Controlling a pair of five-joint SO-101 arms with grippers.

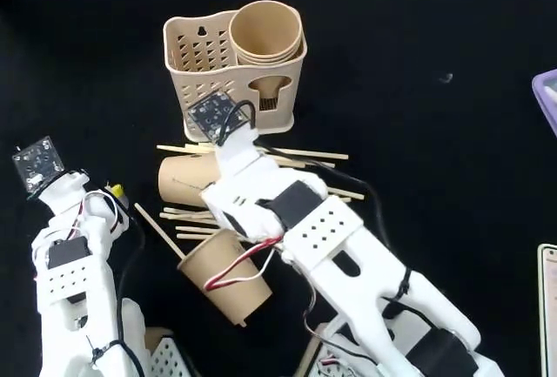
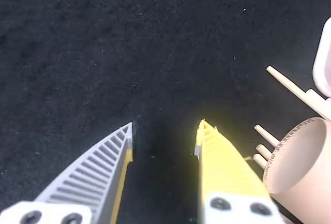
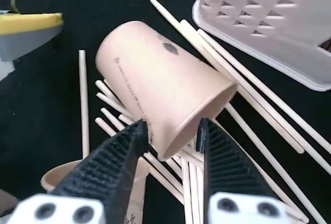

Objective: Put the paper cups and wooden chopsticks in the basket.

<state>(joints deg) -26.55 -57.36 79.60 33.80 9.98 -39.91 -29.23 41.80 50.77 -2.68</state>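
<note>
The right pincer (image 3: 172,125) is part open with nothing held, its jaws set either side of the near end of a paper cup (image 3: 155,89). That cup lies on its side across the scattered wooden chopsticks (image 3: 248,105), just beside the basket (image 3: 269,22). Out to the side, the left pincer (image 2: 165,125) hangs open and empty above bare black bench (image 2: 129,38). A second cup (image 1: 224,277) lies tipped over nearer the arms, and a stack of cups (image 1: 265,30) already sits at one end of the basket.
</note>
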